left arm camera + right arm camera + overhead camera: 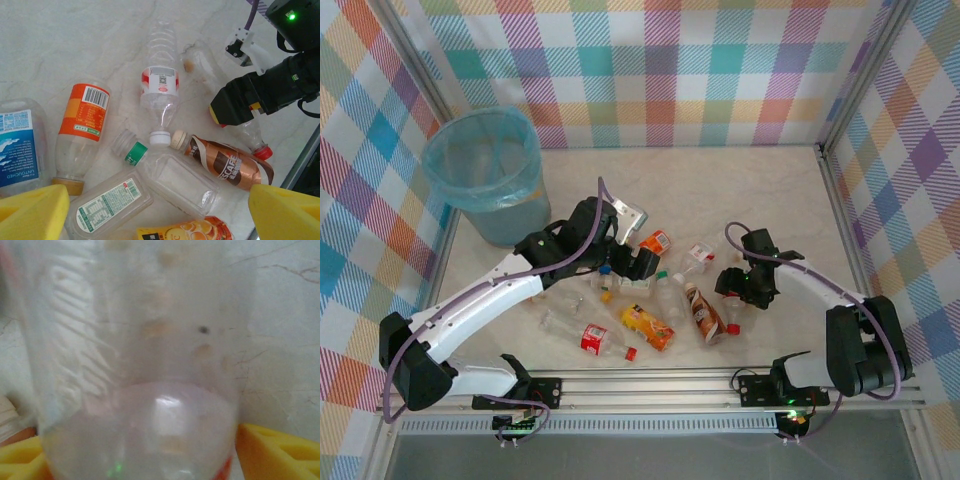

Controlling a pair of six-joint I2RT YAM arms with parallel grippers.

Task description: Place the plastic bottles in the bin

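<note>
Looming against the right wrist camera, a clear ribbed plastic bottle (145, 365) sits between the yellow fingertips of the right gripper (149, 452). The jaws stand wide, one on either side of the bottle's body, with no sign of a squeeze. From above, that bottle lies on the pale marbled table (720, 190) with its long axis running toward the near edge and its red cap (263, 152) nearest the arm bases, so the jaws cross it at the body. The left gripper (159, 210) hangs above the heap of other plastic bottles (160, 95), jaws spread wide and holding nothing. The round grey-blue bin with a light blue liner (510, 222) stands at the far left, well apart from the right gripper, with the left arm (490, 290) between them. That arm looks the nearer to the bin.
</note>
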